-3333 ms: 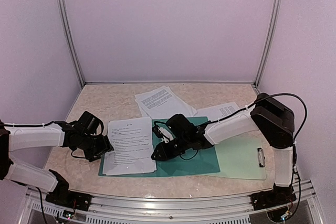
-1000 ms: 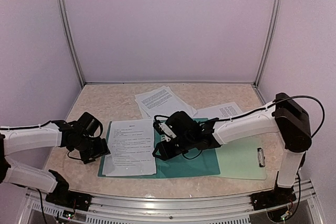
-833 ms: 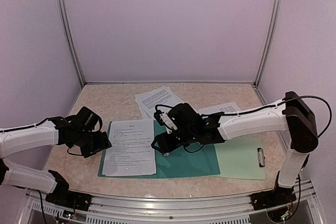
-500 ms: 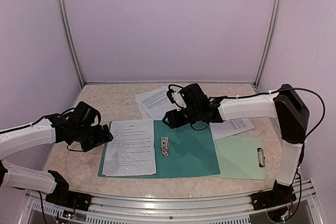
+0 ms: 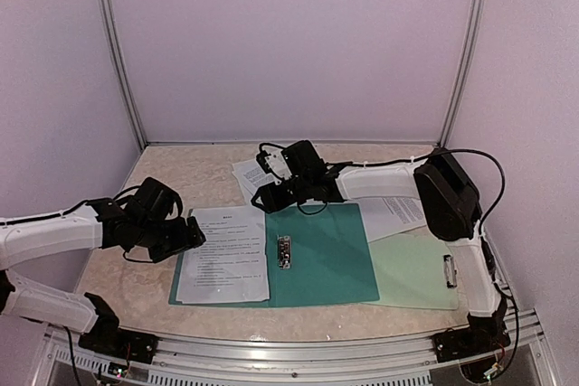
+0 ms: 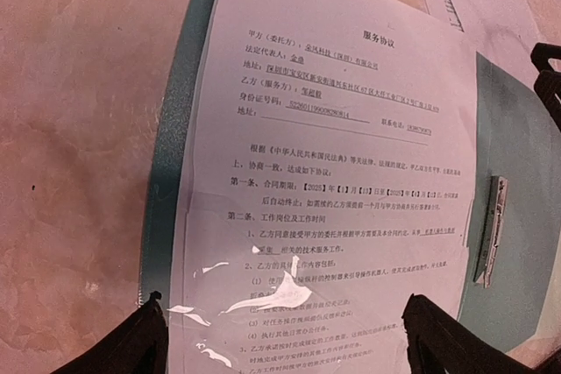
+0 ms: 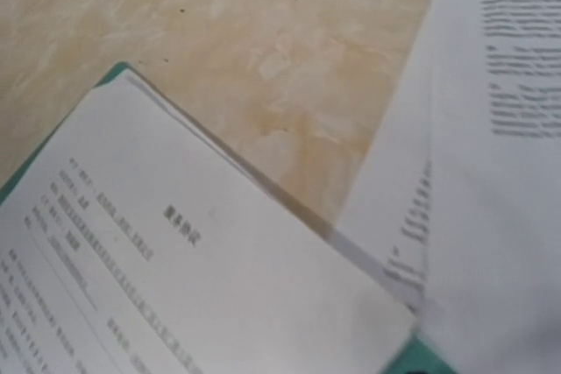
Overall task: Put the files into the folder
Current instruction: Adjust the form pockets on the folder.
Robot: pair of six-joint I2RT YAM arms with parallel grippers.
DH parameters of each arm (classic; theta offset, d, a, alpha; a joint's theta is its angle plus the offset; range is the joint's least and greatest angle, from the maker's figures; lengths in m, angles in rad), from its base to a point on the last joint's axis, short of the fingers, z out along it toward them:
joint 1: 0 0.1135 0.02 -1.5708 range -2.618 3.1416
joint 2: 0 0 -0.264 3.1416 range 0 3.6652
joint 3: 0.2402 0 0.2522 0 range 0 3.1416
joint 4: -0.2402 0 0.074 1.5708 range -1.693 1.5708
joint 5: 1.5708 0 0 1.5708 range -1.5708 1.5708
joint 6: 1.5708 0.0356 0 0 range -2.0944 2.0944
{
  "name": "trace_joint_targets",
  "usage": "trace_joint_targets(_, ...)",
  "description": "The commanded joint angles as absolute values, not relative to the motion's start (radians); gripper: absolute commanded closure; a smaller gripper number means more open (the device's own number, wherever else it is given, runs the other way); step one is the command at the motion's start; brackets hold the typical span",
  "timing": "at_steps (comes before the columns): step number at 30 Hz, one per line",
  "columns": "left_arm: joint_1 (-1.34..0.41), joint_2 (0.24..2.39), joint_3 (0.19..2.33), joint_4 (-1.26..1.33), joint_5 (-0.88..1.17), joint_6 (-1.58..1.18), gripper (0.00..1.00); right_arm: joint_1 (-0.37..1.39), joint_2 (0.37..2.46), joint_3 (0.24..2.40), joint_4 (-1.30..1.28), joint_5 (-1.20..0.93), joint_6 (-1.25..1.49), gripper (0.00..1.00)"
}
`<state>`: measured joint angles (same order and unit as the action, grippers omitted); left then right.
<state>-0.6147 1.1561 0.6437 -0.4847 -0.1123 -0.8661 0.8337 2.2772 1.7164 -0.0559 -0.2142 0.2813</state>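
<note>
The folder (image 5: pixel 326 259) lies open and flat, dark teal, with a small metal clip (image 5: pixel 284 251) at its spine. One of the files (image 5: pixel 223 255) rests on its left half. More files (image 5: pixel 246 174) lie loose at the back, and another sheet (image 5: pixel 398 214) lies to the right. My left gripper (image 5: pixel 187 236) hovers at that file's left edge. In the left wrist view it (image 6: pixel 285 352) stands open, its fingertips (image 6: pixel 131 348) wide apart above the printed sheet (image 6: pixel 351 155). My right gripper (image 5: pixel 263 196) is over the loose back files; its fingers do not show in the right wrist view.
A pale mint clipboard (image 5: pixel 421 273) with a metal clip lies right of the folder, partly under it. The marbled tabletop (image 5: pixel 181 178) is walled by purple panels at the back and sides.
My right arm swung from the folder's middle to the back, over the loose files, uncovering the metal clip. My left gripper opened wider and shifted slightly right.
</note>
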Motion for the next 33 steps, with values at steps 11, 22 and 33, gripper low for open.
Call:
trace_joint_targets(11,-0.699,1.216,0.641,-0.439,-0.121,-0.841,0.10,0.804,2.456,1.847,-0.073,-0.307,0.305,0.45)
trace_joint_targets(22,-0.866,1.286,0.663,-0.466,-0.221,-0.819,0.10,0.799,2.444,1.794,-0.059,-0.317,0.296,0.52)
trace_joint_targets(33,-0.910,1.366,0.722,-0.484,-0.264,-0.805,0.10,0.778,2.460,1.808,-0.047,-0.292,0.303,0.49)
